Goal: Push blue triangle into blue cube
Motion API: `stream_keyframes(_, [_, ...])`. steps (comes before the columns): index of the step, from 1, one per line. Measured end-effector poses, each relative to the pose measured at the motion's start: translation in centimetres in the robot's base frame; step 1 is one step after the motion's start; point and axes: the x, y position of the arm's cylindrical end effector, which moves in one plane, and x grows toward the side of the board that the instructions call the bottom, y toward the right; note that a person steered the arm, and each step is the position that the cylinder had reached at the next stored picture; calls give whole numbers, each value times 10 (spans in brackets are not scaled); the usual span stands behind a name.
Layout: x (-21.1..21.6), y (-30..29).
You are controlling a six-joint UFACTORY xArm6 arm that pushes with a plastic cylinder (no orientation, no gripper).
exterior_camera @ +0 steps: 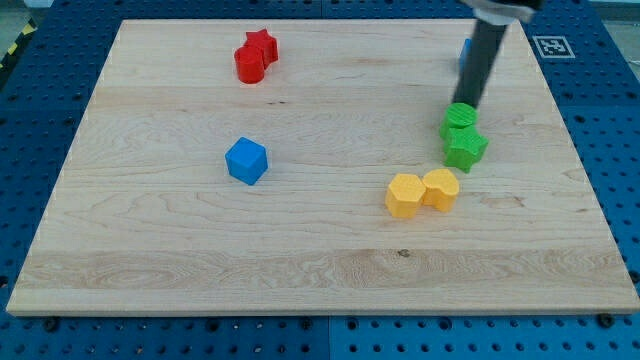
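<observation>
The blue cube (246, 161) sits left of the board's middle. The blue triangle (464, 53) is near the view's top right, mostly hidden behind the dark rod; only a blue sliver shows at the rod's left side. My tip (467, 104) rests just below that sliver and right above the green blocks, touching or nearly touching the upper one. The blue cube lies far to the tip's left and lower.
A green round block (460, 118) and a green star (465, 148) sit together under the tip. Two yellow blocks (405, 195) (441, 188) touch below them. A red cylinder (249, 65) and red star (263, 45) sit at the top left. The wooden board (320, 270) ends near the rod.
</observation>
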Motion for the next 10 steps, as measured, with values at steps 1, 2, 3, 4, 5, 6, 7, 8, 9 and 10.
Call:
stream_keyframes(1, [-16, 40])
stream_keyframes(2, [-51, 48])
stream_keyframes(3, [-86, 51])
stream_keyframes(4, [-102, 58])
stream_keyframes(5, [-103, 58])
stream_keyframes(6, [-90, 50])
stream_keyframes(7, [-77, 25])
stream_keyframes(8, [-77, -5])
stream_keyframes(9, [-83, -15])
stream_keyframes(10, [-84, -25])
